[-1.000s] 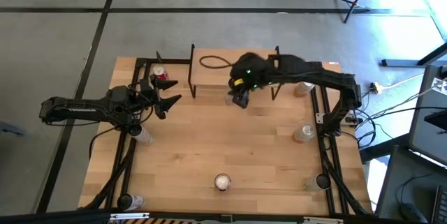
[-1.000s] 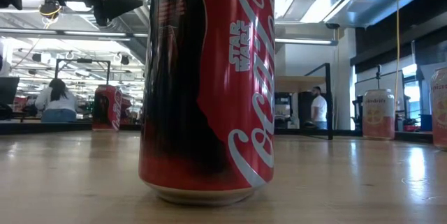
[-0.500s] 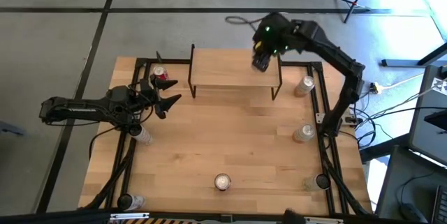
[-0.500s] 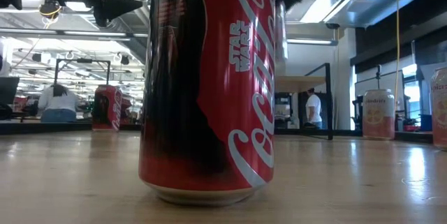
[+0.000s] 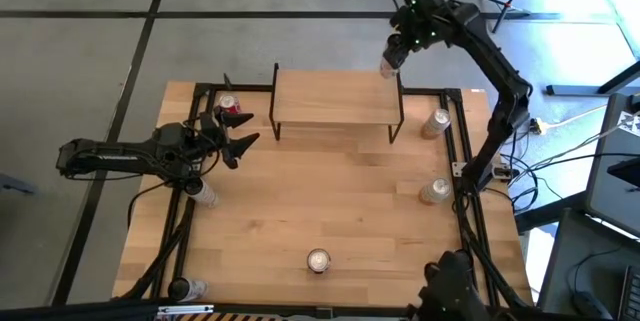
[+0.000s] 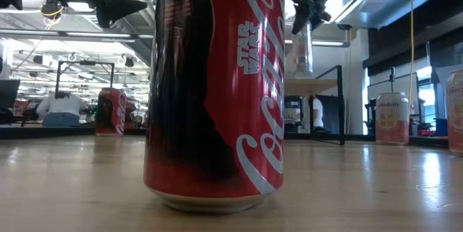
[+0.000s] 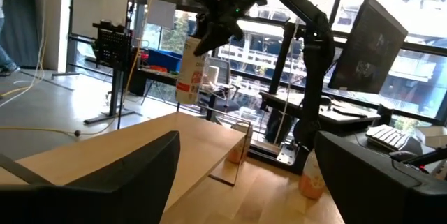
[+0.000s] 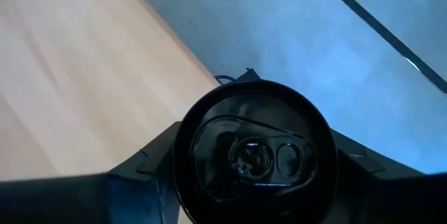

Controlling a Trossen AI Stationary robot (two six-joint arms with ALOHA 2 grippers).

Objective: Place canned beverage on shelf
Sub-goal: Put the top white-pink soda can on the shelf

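Note:
My right gripper (image 5: pixel 394 54) is raised over the far right corner of the shelf (image 5: pixel 335 101), a low light-wood board on black legs. It is shut on a pale can (image 5: pixel 389 65). The low view shows the can (image 6: pixel 302 48) hanging above the board (image 6: pixel 322 84). The left wrist view (image 7: pixel 189 70) shows it too. My left gripper (image 5: pixel 243 133) is open and empty at the table's left. It stands next to a red can (image 5: pixel 231 111) that is upright on the table. My right gripper pinches the pale can near its top end (image 8: pixel 255 151), one finger (image 8: pixel 150 165) on each side of the rim. The fingers come from above, slanting down. The can hangs below them, slightly tilted (image 7: pixel 187 77), clear of the shelf board.
Other cans stand on the table at the right (image 5: pixel 437 121) (image 5: pixel 435 191), at the near middle (image 5: pixel 318 259), and at the left (image 5: pixel 205 193) (image 5: pixel 185 287). A big red can (image 6: pixel 217 87) fills the low view. Black rails (image 5: pixel 465 161) run along the table's sides.
My right gripper has risen from the shelf's near edge and gone toward the table's far right, across the shelf to its far right corner. The pale can has come with it and now hangs clear above the board.

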